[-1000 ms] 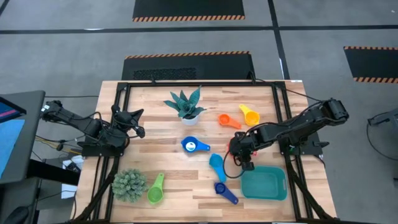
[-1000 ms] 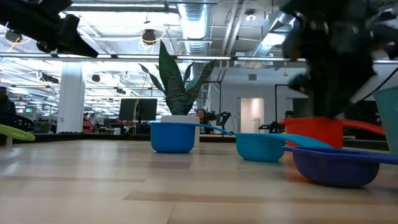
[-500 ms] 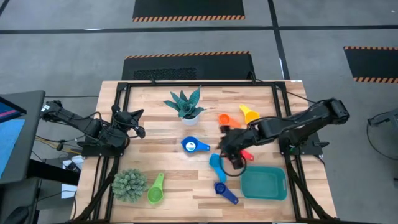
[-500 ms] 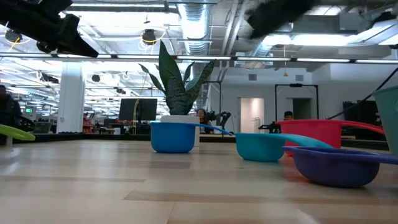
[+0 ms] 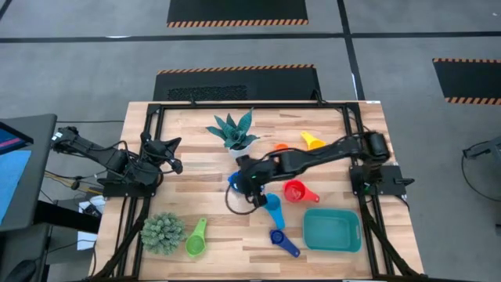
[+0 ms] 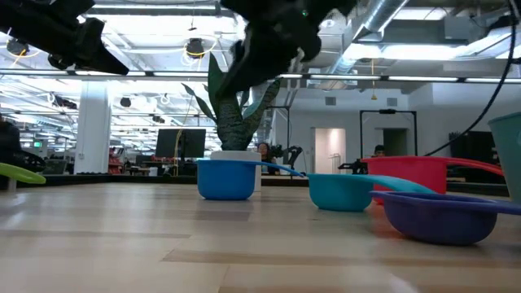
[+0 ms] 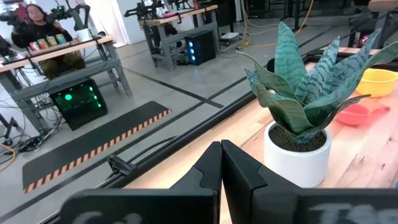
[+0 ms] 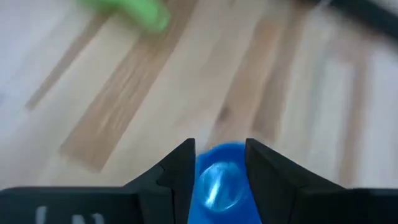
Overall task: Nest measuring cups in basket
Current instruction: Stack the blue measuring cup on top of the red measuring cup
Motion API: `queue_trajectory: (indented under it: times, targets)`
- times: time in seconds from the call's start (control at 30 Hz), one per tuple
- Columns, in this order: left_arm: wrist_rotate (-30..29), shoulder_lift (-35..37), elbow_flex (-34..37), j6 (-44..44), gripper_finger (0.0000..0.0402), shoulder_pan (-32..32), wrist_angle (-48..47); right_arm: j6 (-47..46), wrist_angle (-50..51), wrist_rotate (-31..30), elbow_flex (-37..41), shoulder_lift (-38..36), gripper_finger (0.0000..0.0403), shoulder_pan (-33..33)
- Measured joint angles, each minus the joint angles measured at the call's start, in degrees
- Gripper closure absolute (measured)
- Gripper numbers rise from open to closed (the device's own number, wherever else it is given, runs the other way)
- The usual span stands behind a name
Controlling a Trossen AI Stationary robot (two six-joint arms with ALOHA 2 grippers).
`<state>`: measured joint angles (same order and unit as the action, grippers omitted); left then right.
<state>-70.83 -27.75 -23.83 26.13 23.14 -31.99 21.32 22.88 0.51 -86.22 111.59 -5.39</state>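
Note:
Six measuring cups lie apart on the wooden table: blue (image 5: 239,182), light blue (image 5: 272,208), dark blue (image 5: 282,241), red (image 5: 296,190), yellow (image 5: 312,142) and green (image 5: 195,238). An orange one (image 5: 280,146) is partly hidden by my right arm. The teal basket (image 5: 332,230) sits near the right front corner. My right gripper (image 5: 252,186) hangs open in the air above the blue cup (image 8: 219,186), well clear of it in the low view (image 6: 269,37). My left gripper (image 5: 171,154) waits shut at the table's left edge.
A snake plant in a white pot (image 5: 233,131) stands at the far middle, just behind the blue cup. A spiky round plant (image 5: 163,233) sits at the near left beside the green cup. Bare wood lies between the left arm and the blue cup.
My right gripper has risen from the red cup beside the basket and swept fast toward the table's left, ending above the blue cup. The red cup now shows uncovered on the table. My left arm has kept still.

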Motion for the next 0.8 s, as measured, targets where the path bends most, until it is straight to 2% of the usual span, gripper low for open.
queue_trajectory:
  times: [0.07,0.17,0.57,0.73,0.8]
  targets:
    - [0.01,0.01,0.0,0.0,0.0402,0.01,0.0,-0.16,5.3,-0.2,-2.87,3.07,0.0243,0.35]
    - [0.02,0.0,0.0,0.0,0.0401,0.0,0.0,-0.26,8.05,-0.46,-4.83,6.29,0.0244,0.5]
    - [1.64,0.01,0.0,0.0,0.0401,0.0,0.0,-2.86,8.69,-0.41,-5.33,7.82,0.0245,0.28]
    - [1.68,0.0,0.0,0.0,0.0401,0.02,0.0,-4.14,9.59,-0.37,-4.98,11.05,0.0245,-0.39]
    - [1.7,0.02,0.0,0.0,0.0401,0.02,0.01,-4.31,6.83,-0.63,-5.39,12.39,0.0245,-0.73]
